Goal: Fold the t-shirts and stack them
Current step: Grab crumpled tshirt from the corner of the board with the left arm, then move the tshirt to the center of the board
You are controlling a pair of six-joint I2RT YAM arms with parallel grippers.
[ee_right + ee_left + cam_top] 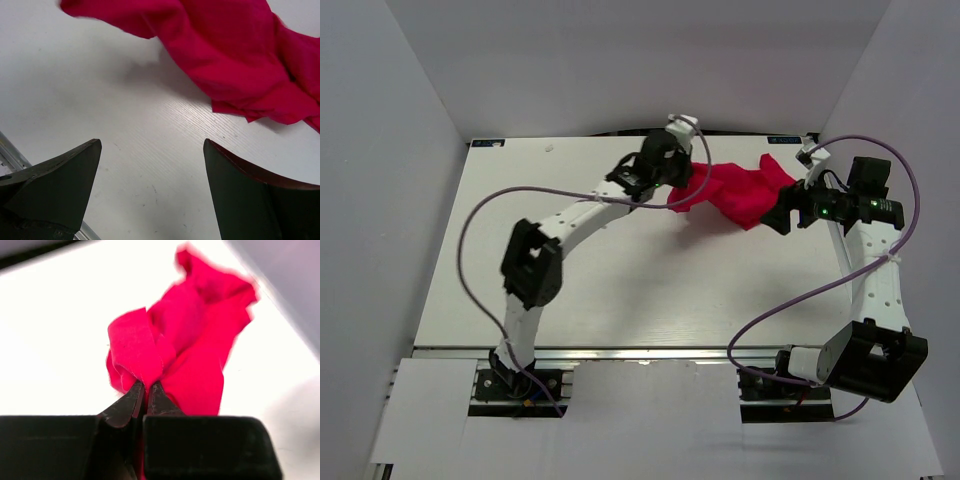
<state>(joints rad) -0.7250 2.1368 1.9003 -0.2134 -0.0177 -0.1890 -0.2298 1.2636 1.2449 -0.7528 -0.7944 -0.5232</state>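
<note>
The red t-shirt (740,192) hangs crumpled over the back of the table, right of centre, bunched and lifted at its left end. My left gripper (682,190) is shut on a fold of the t-shirt (145,355), the cloth pinched between the fingertips (134,395). My right gripper (782,215) is open and empty, just right of the shirt and above the table, with the t-shirt (235,55) ahead of its fingers (75,170). No white label shows.
White table (620,290) with grey walls close on the left, right and back. A metal rail (620,352) runs along the near edge. Purple cables (480,215) loop over both arms.
</note>
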